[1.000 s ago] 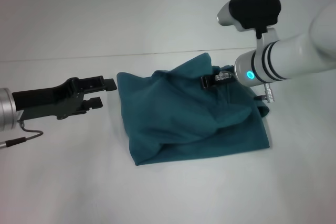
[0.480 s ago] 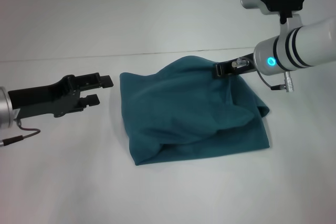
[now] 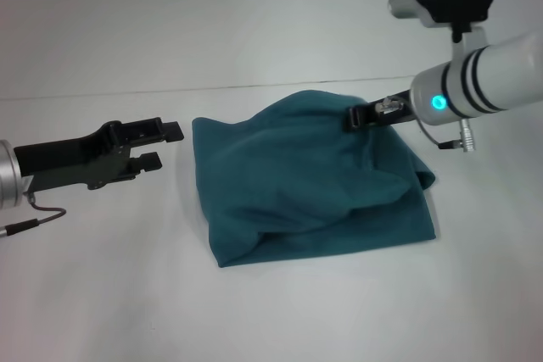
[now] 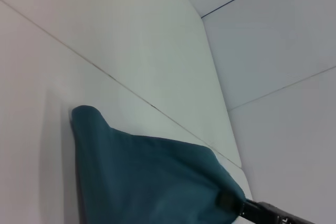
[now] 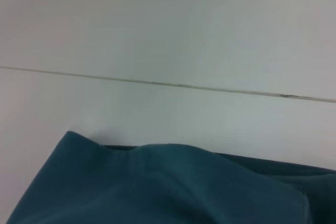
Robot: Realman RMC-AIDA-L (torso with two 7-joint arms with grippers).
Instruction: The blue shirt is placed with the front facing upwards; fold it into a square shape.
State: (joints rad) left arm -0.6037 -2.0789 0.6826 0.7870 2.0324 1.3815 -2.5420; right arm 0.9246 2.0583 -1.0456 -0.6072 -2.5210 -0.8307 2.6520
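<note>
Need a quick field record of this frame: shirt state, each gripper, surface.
shirt: the blue shirt lies bunched in a rough, uneven fold, not a neat square; no lettering visible
shirt far edge: lifted at the far right corner
right gripper: right gripper at that raised far corner, shut on the cloth
left gripper: left gripper open, off to the left of the shirt, not touching it
surface: white table

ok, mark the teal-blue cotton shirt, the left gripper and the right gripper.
teal-blue cotton shirt (image 3: 305,192), head view, middle of the folded cloth.
left gripper (image 3: 165,146), head view, between its black fingertips.
right gripper (image 3: 355,116), head view, tip at the shirt's raised edge.
</note>
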